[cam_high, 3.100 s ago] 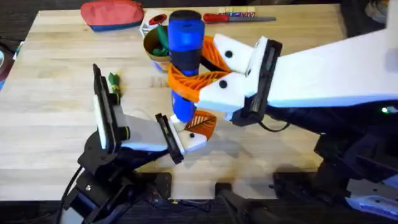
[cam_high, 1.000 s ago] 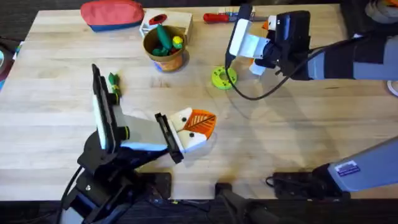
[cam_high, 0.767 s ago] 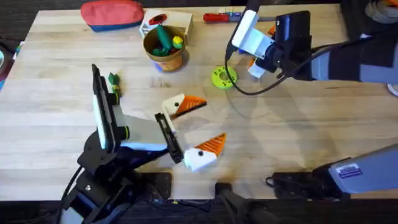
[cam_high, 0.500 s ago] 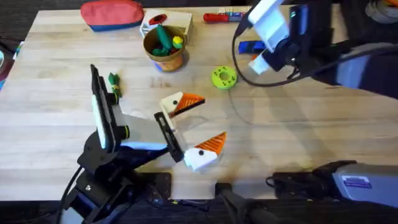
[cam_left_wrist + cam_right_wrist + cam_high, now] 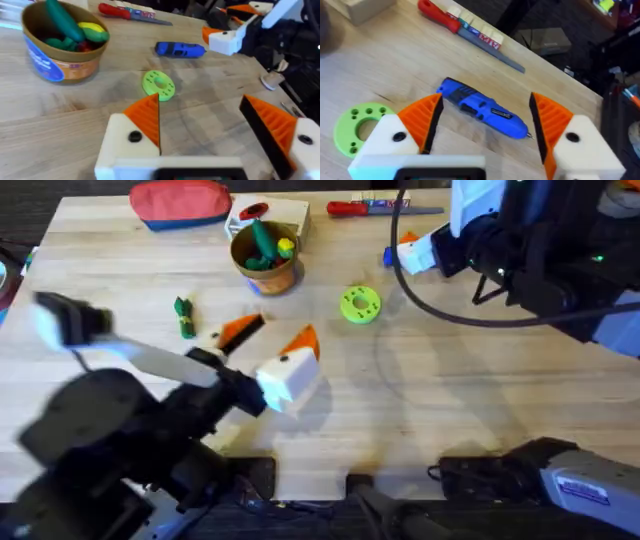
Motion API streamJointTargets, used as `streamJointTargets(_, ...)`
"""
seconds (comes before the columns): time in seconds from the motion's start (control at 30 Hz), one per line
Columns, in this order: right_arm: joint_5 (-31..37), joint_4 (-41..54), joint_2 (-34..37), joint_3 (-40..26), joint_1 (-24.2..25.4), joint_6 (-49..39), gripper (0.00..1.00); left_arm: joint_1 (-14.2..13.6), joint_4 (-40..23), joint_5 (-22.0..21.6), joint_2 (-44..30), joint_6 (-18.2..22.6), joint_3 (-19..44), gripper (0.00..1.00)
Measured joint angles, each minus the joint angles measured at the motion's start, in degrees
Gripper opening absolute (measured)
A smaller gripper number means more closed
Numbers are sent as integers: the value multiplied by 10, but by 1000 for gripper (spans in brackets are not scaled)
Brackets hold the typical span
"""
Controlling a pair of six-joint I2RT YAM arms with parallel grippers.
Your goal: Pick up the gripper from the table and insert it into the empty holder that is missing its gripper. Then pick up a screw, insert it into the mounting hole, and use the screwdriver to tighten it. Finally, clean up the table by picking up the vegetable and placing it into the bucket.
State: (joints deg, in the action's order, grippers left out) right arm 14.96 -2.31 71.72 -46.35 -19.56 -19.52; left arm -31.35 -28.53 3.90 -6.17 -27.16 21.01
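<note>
The blue screwdriver (image 5: pixel 482 110) lies on the bare wood near the desk's far edge, and both the left gripper (image 5: pixel 262 350) and right gripper (image 5: pixel 482 132) are spread empty, so assembly looks finished. What remains is the small green vegetable (image 5: pixel 183 317), lying toward the left side near the round tan bucket (image 5: pixel 263 272).
</note>
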Motion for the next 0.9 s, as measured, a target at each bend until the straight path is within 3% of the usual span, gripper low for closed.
streamJointTargets(0.3,0,-1,0,0,-26,1,991,1,-264,-118,-267,-7,251,985)
streamJointTargets(0.5,0,0,0,0,-44,3,991,3,-298,-123,-420,-7,360,985)
streamJointTargets(0.6,0,1,0,0,-51,3,990,15,-322,-137,-456,-16,374,985)
streamJointTargets(0.7,0,16,0,0,-51,3,991,73,-336,-140,-488,-38,374,985)
streamJointTargets(0.9,0,28,0,0,-51,3,991,275,-321,-122,-556,-47,374,985)
